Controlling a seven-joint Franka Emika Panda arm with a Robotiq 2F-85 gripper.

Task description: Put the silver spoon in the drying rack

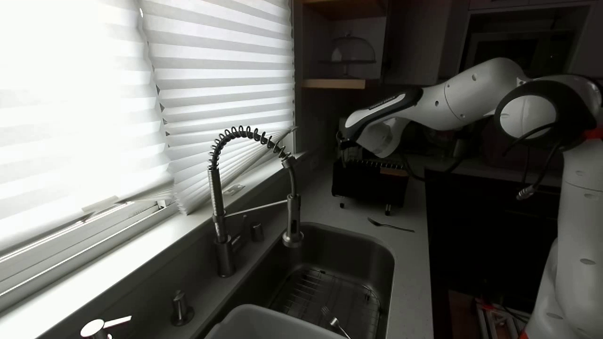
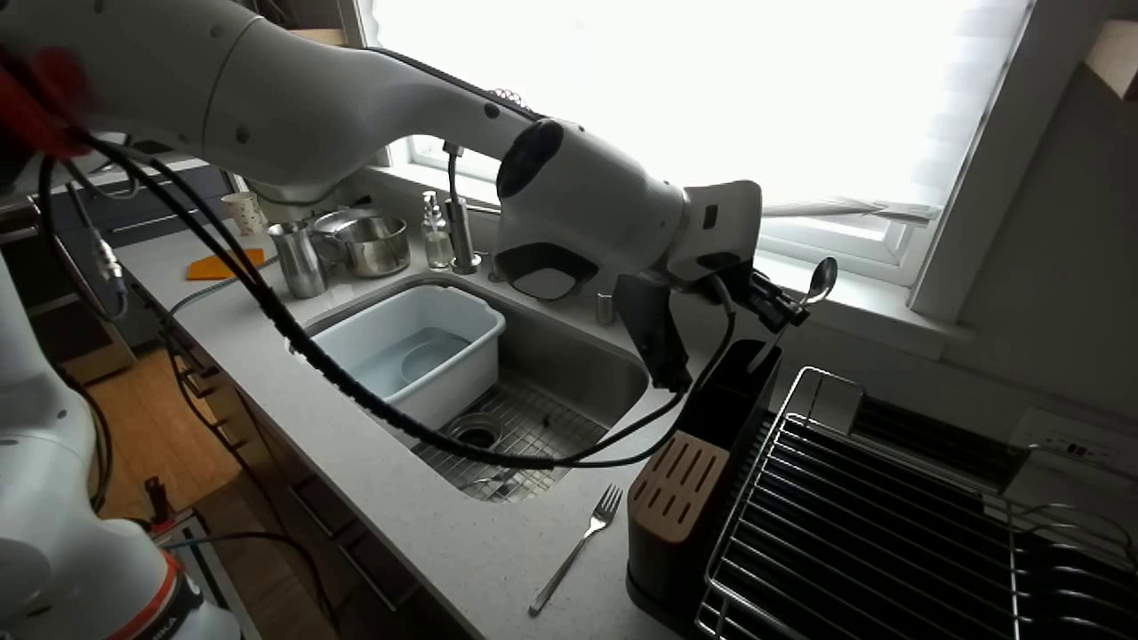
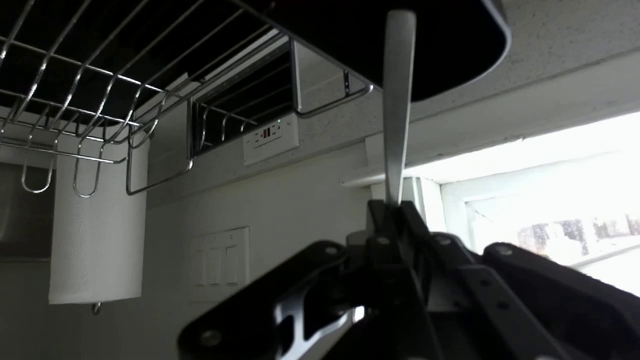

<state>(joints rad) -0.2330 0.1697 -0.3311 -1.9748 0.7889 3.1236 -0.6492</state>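
My gripper (image 2: 789, 313) is shut on the silver spoon (image 2: 822, 281), tilted, bowl up and handle down. In the wrist view the handle (image 3: 397, 100) runs from the fingertips (image 3: 392, 207) to the dark cutlery holder (image 3: 450, 55); the bowl is out of view there. The dark drying rack (image 2: 1013, 569) has wire bars and a black cutlery holder (image 2: 653, 569) at its sink side. The handle's lower end overlaps the holder's open compartment in an exterior view; how deep it reaches I cannot tell. The rack (image 1: 370, 186) also shows in an exterior view, with the gripper dark and unclear above it.
A fork (image 2: 573, 553) lies on the counter beside the rack. A slotted wooden insert (image 2: 680, 484) covers part of the holder. The sink (image 1: 358, 245) holds a tub (image 2: 453, 382) and another fork (image 1: 334, 322). The spring faucet (image 1: 221, 202) stands by the window.
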